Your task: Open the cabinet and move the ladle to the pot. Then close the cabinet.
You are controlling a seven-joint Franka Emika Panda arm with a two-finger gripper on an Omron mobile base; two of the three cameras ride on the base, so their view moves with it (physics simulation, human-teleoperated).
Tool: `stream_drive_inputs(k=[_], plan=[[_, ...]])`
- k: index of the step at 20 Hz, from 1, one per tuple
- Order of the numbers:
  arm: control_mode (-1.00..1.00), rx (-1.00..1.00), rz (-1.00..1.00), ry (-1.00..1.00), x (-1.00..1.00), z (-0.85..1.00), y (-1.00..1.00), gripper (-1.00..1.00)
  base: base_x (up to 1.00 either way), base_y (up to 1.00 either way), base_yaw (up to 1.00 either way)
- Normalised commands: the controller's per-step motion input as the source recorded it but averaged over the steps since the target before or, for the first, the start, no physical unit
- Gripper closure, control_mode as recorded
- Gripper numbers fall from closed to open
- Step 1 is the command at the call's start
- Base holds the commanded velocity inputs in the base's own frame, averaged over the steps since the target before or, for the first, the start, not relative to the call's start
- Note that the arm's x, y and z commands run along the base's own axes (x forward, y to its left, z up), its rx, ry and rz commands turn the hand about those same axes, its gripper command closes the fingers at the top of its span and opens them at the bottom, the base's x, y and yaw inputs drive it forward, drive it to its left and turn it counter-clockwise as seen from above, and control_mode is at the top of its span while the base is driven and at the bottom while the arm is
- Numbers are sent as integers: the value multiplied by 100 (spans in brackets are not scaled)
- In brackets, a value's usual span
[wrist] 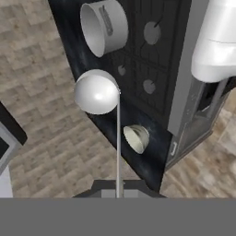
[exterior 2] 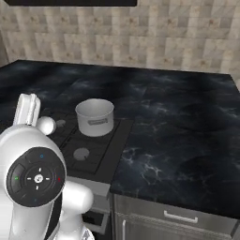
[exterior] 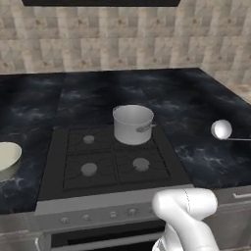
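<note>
The dark marbled black stone surface (exterior: 206,108) runs wide below a wall of beige square tiles (exterior: 122,39), and along the top edge of both base views a strip of the dark wall cabinet (exterior: 100,2) shows. Set into the surface is one flat black cooktop (exterior: 73,184) with four round grey burners and a row of small knobs along its silver front edge. On its far right burner stands one small cylindrical brushed-steel pot (exterior: 133,125), upright, straight-sided and open at the top, with a short handle on its side. At the left, near the cooktop, one wide shallow cream bowl (exterior: 7,157) rests on the surface. One small shiny silver-white ladle (wrist: 97,93), with a round ball-like bowl and a long thin straight handle, is held in the air; in the left base view it hangs to the right of the pot, apart from it. The claw (wrist: 118,196) is closed tight on the end of the ladle's handle, which rises straight from between its tips in the hand view.
</note>
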Motion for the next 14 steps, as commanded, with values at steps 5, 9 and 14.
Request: stream_drive_inputs(k=[5, 9, 14], plan=[[100, 0, 0, 0, 0, 0, 0, 100, 48, 0, -41], [100, 0, 0, 0, 0, 0, 0, 100, 48, 14, -34], [100, 0, 0, 0, 0, 0, 0, 100, 32, 22, -26]])
